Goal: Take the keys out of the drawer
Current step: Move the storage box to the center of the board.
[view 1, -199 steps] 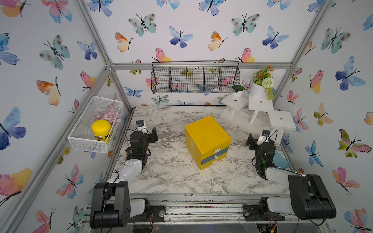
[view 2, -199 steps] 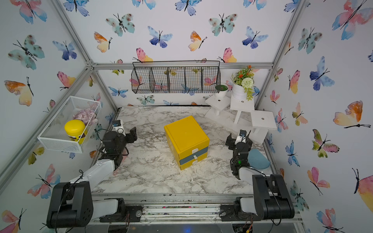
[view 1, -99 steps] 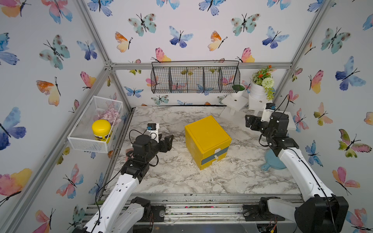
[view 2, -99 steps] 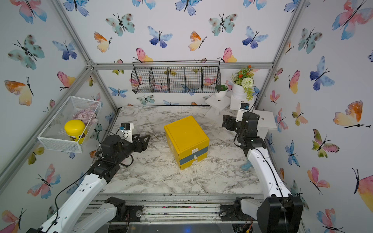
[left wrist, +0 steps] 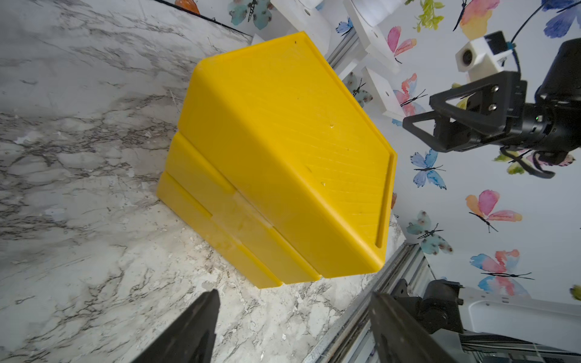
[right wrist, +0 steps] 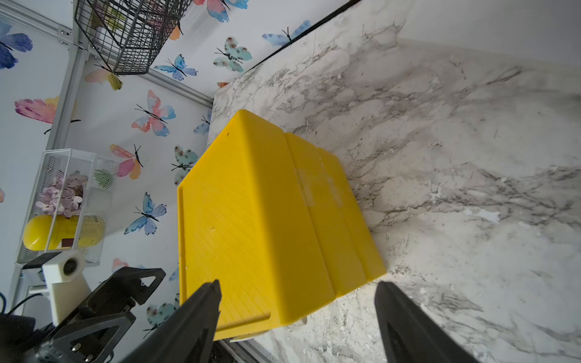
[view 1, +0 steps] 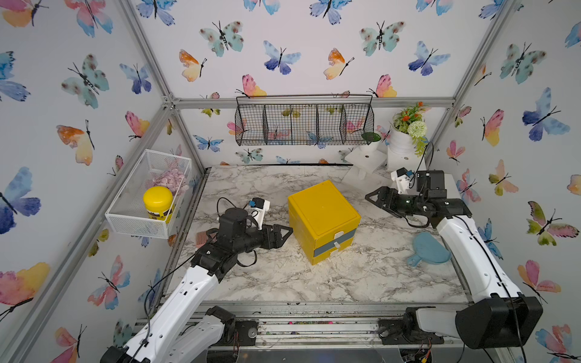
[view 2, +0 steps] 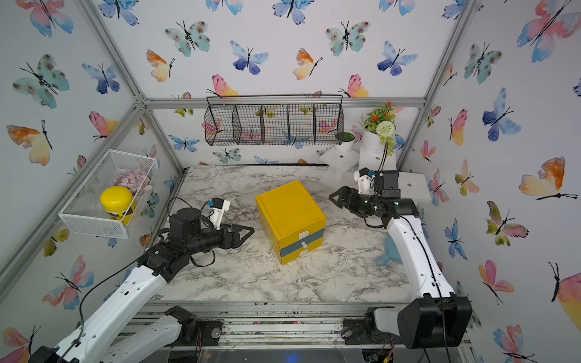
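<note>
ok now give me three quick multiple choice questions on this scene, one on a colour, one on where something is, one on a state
1. What colour is the drawer unit?
A red
B yellow
C green

2. Where is the yellow-lidded jar?
A on top of the drawer unit
B in a glass bowl
C in the white mesh basket

3. How do the unit's drawers stand?
A all shut
B top one pulled out
C all removed

Key:
1 B, its top and sides are yellow in every view.
2 C, the jar stands inside the basket hung on the side wall.
3 A, the drawer fronts sit flush in both top views.
</note>
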Controlling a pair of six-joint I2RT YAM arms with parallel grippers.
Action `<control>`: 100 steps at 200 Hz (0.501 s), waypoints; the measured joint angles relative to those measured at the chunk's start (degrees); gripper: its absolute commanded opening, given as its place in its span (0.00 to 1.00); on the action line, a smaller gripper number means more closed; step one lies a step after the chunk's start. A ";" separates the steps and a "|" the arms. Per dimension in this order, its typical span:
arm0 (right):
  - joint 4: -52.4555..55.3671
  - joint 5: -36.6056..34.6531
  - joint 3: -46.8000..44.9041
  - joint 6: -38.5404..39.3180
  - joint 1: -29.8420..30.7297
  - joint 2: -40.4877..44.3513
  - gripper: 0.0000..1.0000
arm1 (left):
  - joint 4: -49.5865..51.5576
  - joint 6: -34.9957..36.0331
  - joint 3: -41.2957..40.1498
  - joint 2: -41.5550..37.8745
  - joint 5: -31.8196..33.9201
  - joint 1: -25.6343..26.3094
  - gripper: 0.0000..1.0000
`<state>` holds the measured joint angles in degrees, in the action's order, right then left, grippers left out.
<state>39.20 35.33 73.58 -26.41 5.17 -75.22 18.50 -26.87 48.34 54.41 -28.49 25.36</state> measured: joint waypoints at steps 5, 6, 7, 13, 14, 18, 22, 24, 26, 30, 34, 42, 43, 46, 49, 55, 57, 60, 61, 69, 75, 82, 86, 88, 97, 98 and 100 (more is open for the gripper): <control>0.52 0.52 0.00 -0.04 0.00 -0.37 0.83 | -0.11 -0.61 0.68 1.36 -0.61 0.00 0.81; 0.66 0.66 0.00 -0.09 0.00 -0.44 0.83 | -0.11 -0.79 0.87 1.77 -0.85 0.00 0.81; 0.68 0.72 0.00 -0.11 0.00 -0.48 0.83 | -0.11 -0.79 0.87 1.77 -0.85 0.00 0.81; 1.27 1.18 0.00 -0.20 0.02 -0.96 0.83 | -0.20 -1.60 1.68 3.52 -1.60 0.00 0.81; 1.42 1.29 0.02 -0.22 0.02 -1.07 0.83 | -0.17 -1.73 1.84 3.80 -1.70 0.00 0.81; 1.75 1.60 0.02 -0.20 0.07 -1.49 0.83 | -0.17 -2.08 2.36 4.92 -2.21 0.00 0.81; 2.19 1.90 0.07 -0.26 0.13 -1.88 0.83 | -0.13 -2.43 2.67 5.51 -2.49 0.00 0.81; 2.38 2.03 0.09 -0.24 0.17 -2.10 0.83 | -0.17 -2.75 3.15 6.49 -2.80 0.00 0.81; 2.51 2.19 0.09 -0.26 0.22 -2.32 0.83 | -0.17 -2.80 3.30 6.80 -2.86 0.00 0.81; 2.71 2.38 0.09 -0.26 0.31 -2.73 0.83 | -0.13 -3.08 3.72 7.63 -3.26 0.00 0.81; 2.91 2.58 0.09 -0.26 0.46 -3.10 0.83 | -0.15 -3.41 4.13 8.55 -3.61 0.00 0.81; 3.21 2.99 0.09 -0.26 0.63 -3.80 0.83 | -0.11 -4.22 5.03 10.23 -4.28 0.00 0.81; 3.23 3.06 0.09 -0.26 0.66 -3.91 0.83 | -0.11 -4.22 5.03 10.23 -4.28 0.00 0.81; 3.37 3.17 0.09 -0.24 0.76 -4.17 0.83 | -0.13 -4.57 5.38 10.95 -4.59 0.00 0.81; 3.45 3.30 0.09 -0.26 0.83 -4.33 0.83 | -0.11 -4.61 5.51 11.26 -4.68 0.00 0.81; 3.58 3.61 0.09 -0.26 1.03 -4.61 0.83 | -0.07 -5.27 6.03 12.13 -5.16 0.00 0.81; 3.61 3.74 0.09 -0.24 1.20 -4.74 0.83 | -0.04 -5.40 6.19 12.33 -5.31 0.00 0.81; 3.63 3.82 0.09 -0.26 1.31 -4.83 0.83 | -0.02 -5.57 6.38 12.66 -5.46 0.00 0.81; 3.65 3.91 0.09 -0.26 1.36 -4.85 0.83 | -0.02 -5.62 6.47 12.76 -5.51 0.00 0.81; 3.65 4.26 0.09 -0.24 1.79 -5.05 0.84 | 0.04 -6.05 7.04 13.42 -5.88 0.00 0.81; 3.63 4.52 0.09 -0.26 2.23 -5.18 0.84 | 0.07 -6.34 7.43 13.75 -6.05 0.00 0.82; 3.63 4.81 0.09 -0.28 2.78 -5.31 0.85 | 0.17 -6.73 8.02 14.12 -6.29 0.00 0.82; 3.61 4.96 0.09 -0.35 3.19 -5.49 0.85 | 0.20 -6.78 8.24 14.25 -6.40 0.00 0.83; 3.61 5.07 0.09 -0.37 3.37 -5.53 0.86 | 0.20 -6.93 8.44 14.32 -6.45 0.00 0.83; 3.58 5.33 0.09 -0.44 4.42 -5.92 0.86 | 0.22 -7.21 9.11 14.56 -6.82 0.00 0.84; 3.58 5.33 0.09 -0.46 4.50 -5.97 0.86 | 0.22 -7.21 9.18 14.58 -6.84 0.00 0.84; 3.58 5.35 0.09 -0.44 4.74 -6.03 0.86 | 0.22 -7.21 9.33 14.64 -6.88 0.00 0.84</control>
<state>42.78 40.69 73.67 -26.85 9.91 -81.25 18.72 -34.09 57.67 69.06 -35.38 25.36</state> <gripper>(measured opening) 0.857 0.830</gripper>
